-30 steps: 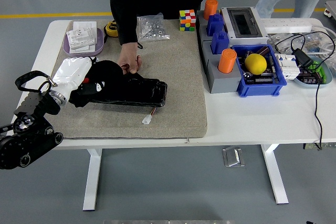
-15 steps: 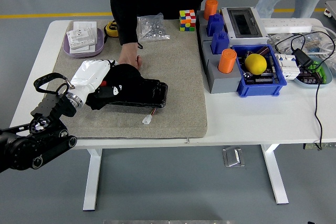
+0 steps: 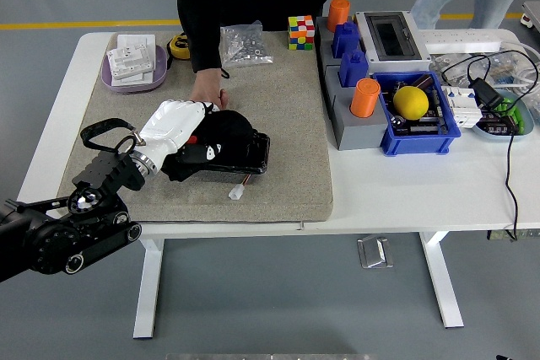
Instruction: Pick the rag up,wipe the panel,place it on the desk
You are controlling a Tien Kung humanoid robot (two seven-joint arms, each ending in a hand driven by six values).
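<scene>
- The black rag (image 3: 221,128) sits bunched on top of the black panel (image 3: 226,156), which lies on the beige mat (image 3: 278,107) a little left of its middle.
- The left hand (image 3: 171,123), in a white cover, presses down on the rag's left part with its fingers closed over the cloth; its black arm comes in from the lower left corner.
- A person in black stands at the far side, one hand (image 3: 205,90) resting on the mat just behind the panel.
- A small white connector (image 3: 236,193) on a short wire lies just in front of the panel.
- The mat covers the left half of a white table (image 3: 405,191); grey floor runs all around, with a yellow line (image 3: 84,24) across it at the top.
- Count on the right: two orange cylinders (image 3: 365,98), two blue blocks (image 3: 353,67) on a grey base, one blue bin (image 3: 422,128) holding a yellow ball (image 3: 411,102).
- One colour cube (image 3: 300,32), one clear bag of small parts (image 3: 245,44) and one purple tray (image 3: 135,65) of white packets line the far edge.
- Print on the packets is too small to read.
</scene>
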